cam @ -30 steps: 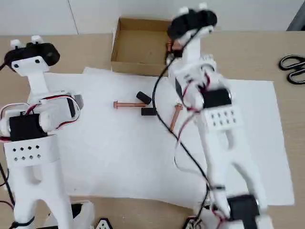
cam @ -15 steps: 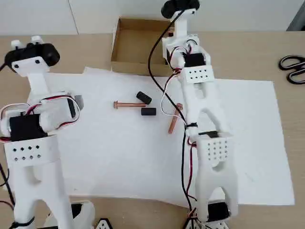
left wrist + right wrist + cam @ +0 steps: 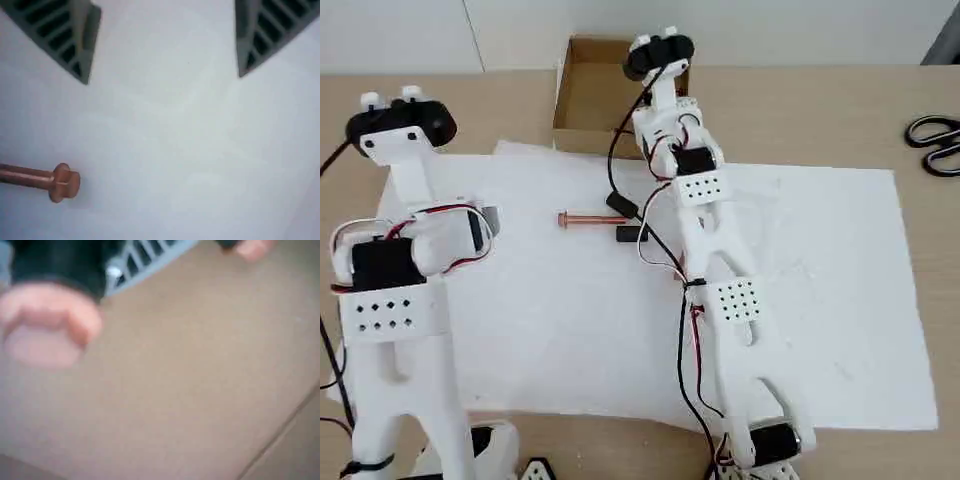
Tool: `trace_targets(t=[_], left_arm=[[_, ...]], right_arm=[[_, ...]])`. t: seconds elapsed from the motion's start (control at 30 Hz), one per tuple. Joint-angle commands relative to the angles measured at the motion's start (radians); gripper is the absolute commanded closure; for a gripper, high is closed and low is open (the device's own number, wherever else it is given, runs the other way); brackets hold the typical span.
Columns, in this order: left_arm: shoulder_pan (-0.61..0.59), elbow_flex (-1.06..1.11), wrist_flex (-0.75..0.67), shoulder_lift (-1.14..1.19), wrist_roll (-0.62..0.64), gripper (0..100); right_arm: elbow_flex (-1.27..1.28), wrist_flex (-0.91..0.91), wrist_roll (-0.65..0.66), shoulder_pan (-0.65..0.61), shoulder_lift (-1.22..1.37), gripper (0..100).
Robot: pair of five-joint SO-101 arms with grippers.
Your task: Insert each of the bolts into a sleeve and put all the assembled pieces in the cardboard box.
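Fingers of the left gripper stand wide apart over the white paper sheet, near a loose copper-coloured metal bolt that lies left of centre beside two short black cylindrical sleeves. At upper centre the right gripper hangs over the brown cardboard box, with a blurred copper bolt head in a black sleeve close against it. Its grip cannot be told.

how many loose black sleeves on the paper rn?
2. Both on the white paper by the bolt: far sleeve toward the cardboard box, near sleeve closer to the arm bases. The right arm may hide more.
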Motion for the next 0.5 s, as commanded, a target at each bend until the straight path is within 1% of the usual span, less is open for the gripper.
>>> trace_targets(t=[0.0,0.2,0.47], left_arm=[[0.000,-0.002,-0.023,-0.006,-0.009,82],[0.000,-0.002,-0.023,-0.006,-0.009,82],[0.002,-0.001,-0.023,-0.006,-0.009,82]], right_arm=[[-0.075,-0.035,0.006,-0.008,-0.022,98.4],[-0.074,-0.030,0.006,-0.008,-0.021,84.9],[-0.078,-0.036,0.009,-0.007,-0.027,75.9]])
